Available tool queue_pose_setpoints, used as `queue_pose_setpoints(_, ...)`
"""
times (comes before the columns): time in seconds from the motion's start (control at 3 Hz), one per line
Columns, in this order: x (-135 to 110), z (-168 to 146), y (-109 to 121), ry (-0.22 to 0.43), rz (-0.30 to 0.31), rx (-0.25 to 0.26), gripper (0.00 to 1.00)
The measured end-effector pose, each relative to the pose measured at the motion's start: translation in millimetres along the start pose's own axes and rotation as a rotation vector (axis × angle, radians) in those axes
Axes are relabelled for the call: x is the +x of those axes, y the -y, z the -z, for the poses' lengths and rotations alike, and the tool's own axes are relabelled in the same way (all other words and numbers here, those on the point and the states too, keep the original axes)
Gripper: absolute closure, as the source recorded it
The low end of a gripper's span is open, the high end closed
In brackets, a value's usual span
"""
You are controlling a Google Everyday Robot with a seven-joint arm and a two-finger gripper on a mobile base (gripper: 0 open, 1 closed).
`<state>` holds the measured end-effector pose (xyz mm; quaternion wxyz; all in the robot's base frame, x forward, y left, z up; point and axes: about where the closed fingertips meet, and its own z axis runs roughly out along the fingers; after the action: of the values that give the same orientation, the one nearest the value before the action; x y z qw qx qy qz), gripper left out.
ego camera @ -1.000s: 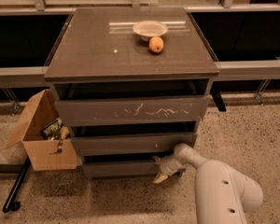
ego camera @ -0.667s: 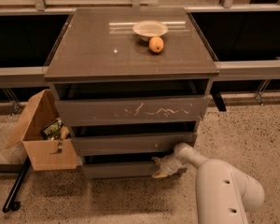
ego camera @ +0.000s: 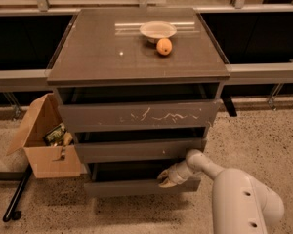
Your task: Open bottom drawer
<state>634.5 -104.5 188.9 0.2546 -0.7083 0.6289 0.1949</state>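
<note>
A pale bowl (ego camera: 157,30) stands on the brown worktop (ego camera: 97,52), an orange (ego camera: 164,46) just beside it. Left of the cabinet (ego camera: 97,117), an open cardboard box (ego camera: 53,162) holds some packets (ego camera: 56,134). The gripper (ego camera: 167,178) is low at the cabinet's front.

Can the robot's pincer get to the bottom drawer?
Probably yes. The pincer sits right at the top edge of the bottom drawer, toward its right end, with nothing between them. The cardboard box stands off to the left.
</note>
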Motion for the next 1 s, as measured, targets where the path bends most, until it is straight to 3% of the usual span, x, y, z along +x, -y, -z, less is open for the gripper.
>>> queue_pose_setpoints(1.0, 0.0, -0.1, 0.0, 0.0, 0.0, 0.0, 0.28)
